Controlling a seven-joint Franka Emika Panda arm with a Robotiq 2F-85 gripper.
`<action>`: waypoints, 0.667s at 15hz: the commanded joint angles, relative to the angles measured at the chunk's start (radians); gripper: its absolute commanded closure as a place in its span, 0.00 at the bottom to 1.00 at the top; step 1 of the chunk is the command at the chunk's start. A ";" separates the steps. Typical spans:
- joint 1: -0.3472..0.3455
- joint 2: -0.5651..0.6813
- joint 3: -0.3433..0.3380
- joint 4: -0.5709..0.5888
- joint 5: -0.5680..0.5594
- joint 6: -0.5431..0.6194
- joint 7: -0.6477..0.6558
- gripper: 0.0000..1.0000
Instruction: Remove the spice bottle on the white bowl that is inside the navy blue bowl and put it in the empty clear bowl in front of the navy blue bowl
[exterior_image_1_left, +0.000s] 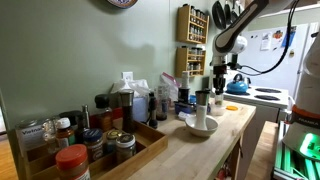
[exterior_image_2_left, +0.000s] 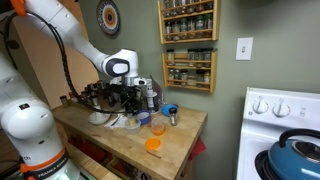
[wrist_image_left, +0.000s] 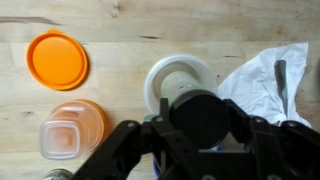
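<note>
In the wrist view my gripper (wrist_image_left: 205, 124) is closed around the round black lid of the spice bottle (wrist_image_left: 200, 108), one finger on each side. Below it is a clear plastic tub. Only slivers of the navy blue bowl (wrist_image_left: 157, 166) show under my fingers. A clear bowl (wrist_image_left: 62, 140) sits by an orange cup at the lower left. In both exterior views the gripper (exterior_image_1_left: 218, 85) (exterior_image_2_left: 128, 95) hangs over the bowls on the wooden counter, and the clear plastic tub is below it.
An orange lid (wrist_image_left: 57, 58) lies on the counter at the upper left. Crumpled white plastic (wrist_image_left: 258, 80) lies to the right of the bowls. A wooden tray of spice jars (exterior_image_1_left: 90, 150) stands along the counter. A stove with a blue kettle (exterior_image_2_left: 296, 160) is beyond the counter's end.
</note>
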 joint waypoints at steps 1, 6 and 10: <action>0.004 0.023 0.010 -0.012 -0.001 0.035 0.018 0.69; 0.005 -0.032 0.019 -0.023 -0.004 0.020 0.019 0.05; 0.004 -0.210 0.011 -0.075 -0.016 0.048 -0.018 0.00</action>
